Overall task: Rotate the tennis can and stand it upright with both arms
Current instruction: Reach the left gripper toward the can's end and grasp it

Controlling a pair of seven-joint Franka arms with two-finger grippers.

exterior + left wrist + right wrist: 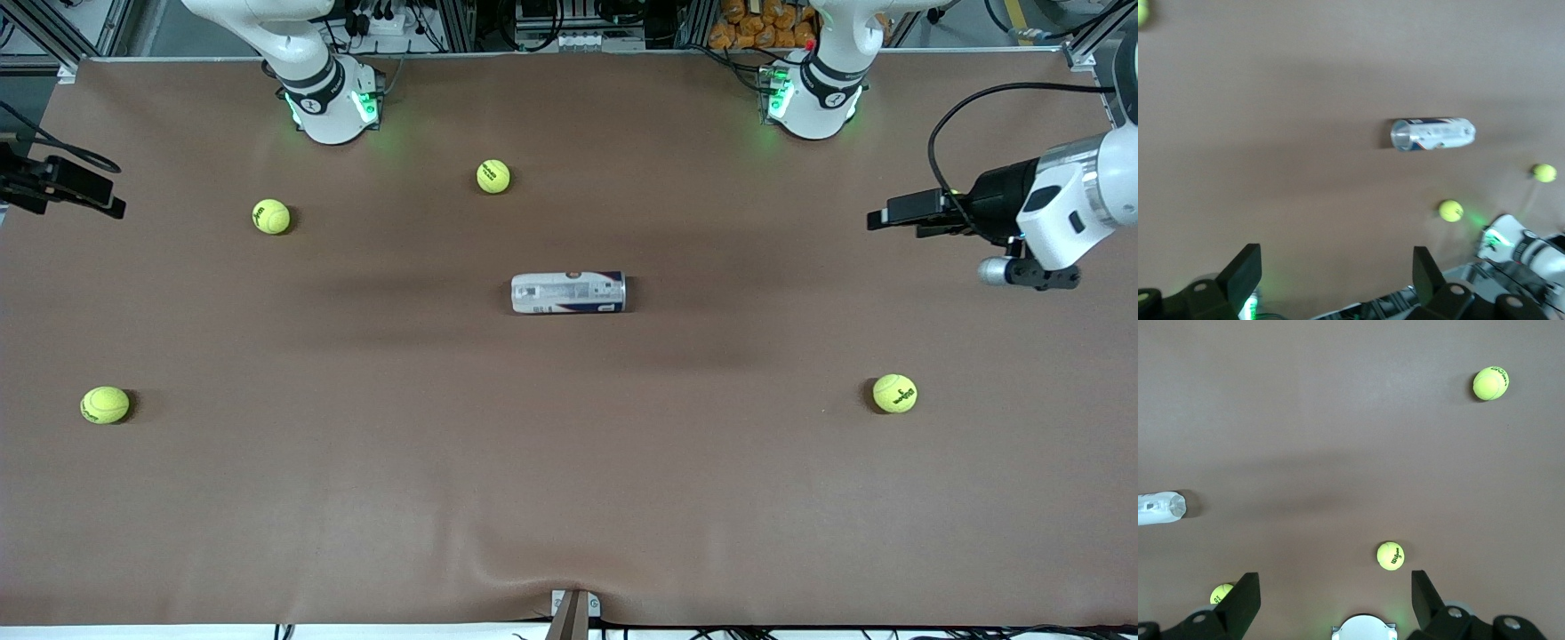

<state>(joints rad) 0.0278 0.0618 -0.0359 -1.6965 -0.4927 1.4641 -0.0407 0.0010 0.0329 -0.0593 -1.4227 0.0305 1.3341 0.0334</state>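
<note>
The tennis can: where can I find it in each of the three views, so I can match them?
Front view: the tennis can lies on its side mid-table.
Left wrist view: it lies beyond the open left gripper, near two tennis balls.
Right wrist view: only one end shows at the picture's edge.
Shared landmark: the right arm's green-lit base.

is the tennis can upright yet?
No, the tennis can lies on its side at the middle of the table, with neither gripper touching it.

Five yellow-green tennis balls (493,176) (271,216) (105,404) (894,393) scattered on brown table (356,498): two upper centre-left, one lower left, one lower right, one almost hidden behind the gripper at upper right.
</note>
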